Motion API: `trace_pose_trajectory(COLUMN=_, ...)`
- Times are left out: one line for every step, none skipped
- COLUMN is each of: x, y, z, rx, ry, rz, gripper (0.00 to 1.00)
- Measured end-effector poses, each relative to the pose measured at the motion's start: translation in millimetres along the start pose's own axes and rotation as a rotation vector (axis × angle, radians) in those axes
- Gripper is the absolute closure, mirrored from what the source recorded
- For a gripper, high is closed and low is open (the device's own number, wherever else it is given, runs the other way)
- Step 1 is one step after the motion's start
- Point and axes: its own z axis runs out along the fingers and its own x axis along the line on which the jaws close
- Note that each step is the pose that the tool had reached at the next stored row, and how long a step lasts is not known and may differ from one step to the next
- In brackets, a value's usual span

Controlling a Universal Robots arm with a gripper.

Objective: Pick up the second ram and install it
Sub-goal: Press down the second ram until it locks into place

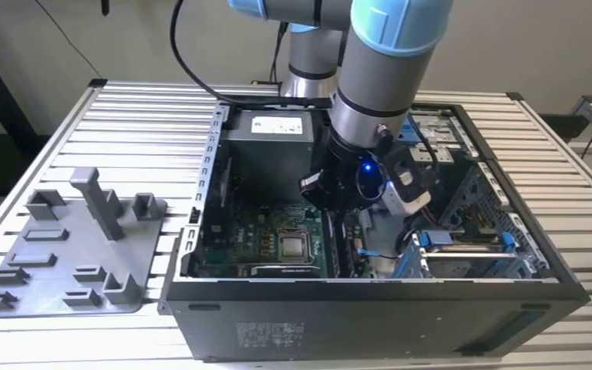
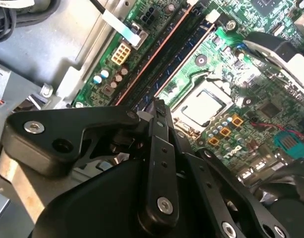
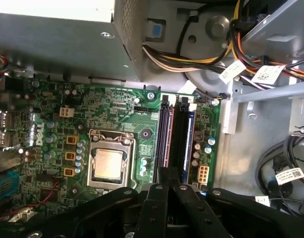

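Note:
My gripper (image 1: 339, 220) is down inside the open computer case (image 1: 203, 231), over the green motherboard (image 3: 117, 109). Its black fingers are drawn together, shut, at the near end of the memory slots (image 3: 165, 134). In both wrist views a long dark strip runs edge-on along the slots away from the gripper (image 3: 168, 174) (image 2: 158, 105); it looks like the second ram (image 3: 179, 139) (image 2: 174, 62) standing in a slot. I cannot tell whether the fingertips pinch it or only rest on it.
The processor socket (image 3: 109, 163) lies beside the slots. A power supply (image 1: 270, 135) sits at the back of the case and bundled cables (image 3: 191, 54) run past a drive cage (image 1: 465, 250). A grey plastic tray (image 1: 65, 254) with upright holders stands at the exterior view's left.

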Motion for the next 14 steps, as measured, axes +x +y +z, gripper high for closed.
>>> trace_pose_trajectory(x=0.0, y=0.0, z=0.0, rx=0.0000, ry=0.0003, rz=-0.006, gripper=0.89)
trace_pose_trajectory(x=0.0, y=0.0, z=0.0, rx=0.0000, ry=0.0006, rz=-0.012, gripper=0.89)
trace_pose_trajectory(x=0.0, y=-0.1, z=0.0, rx=0.0001, ry=0.0010, rz=-0.018, gripper=0.89)
trace_pose_trajectory(x=0.0, y=-0.1, z=0.0, rx=0.0001, ry=0.0010, rz=-0.019, gripper=0.89)
trace_pose_trajectory(x=0.0, y=-0.1, z=0.0, rx=0.0002, ry=0.0016, rz=-0.028, gripper=0.89)
trace_pose_trajectory(x=0.0, y=-0.1, z=0.0, rx=0.0004, ry=0.0024, rz=-0.042, gripper=0.89)
trace_pose_trajectory(x=0.0, y=-0.2, z=-0.1, rx=0.0006, ry=0.0031, rz=-0.056, gripper=0.89)
trace_pose_trajectory(x=0.1, y=-0.2, z=-0.1, rx=0.0007, ry=0.0039, rz=-0.069, gripper=0.89)
trace_pose_trajectory(x=0.0, y=-0.1, z=0.0, rx=0.0006, ry=0.0046, rz=-0.083, gripper=0.89)
trace_pose_trajectory(x=0.0, y=-0.1, z=0.0, rx=0.0008, ry=0.0054, rz=-0.096, gripper=0.89)
trace_pose_trajectory(x=0.1, y=-0.2, z=0.0, rx=0.0009, ry=0.0062, rz=-0.111, gripper=0.89)
trace_pose_trajectory(x=0.1, y=-0.1, z=0.0, rx=0.0010, ry=0.0071, rz=-0.127, gripper=0.89)
trace_pose_trajectory(x=0.1, y=-0.1, z=0.0, rx=0.0011, ry=0.0081, rz=-0.144, gripper=0.89)
trace_pose_trajectory(x=0.1, y=-0.1, z=0.0, rx=0.0012, ry=0.0091, rz=-0.162, gripper=0.89)
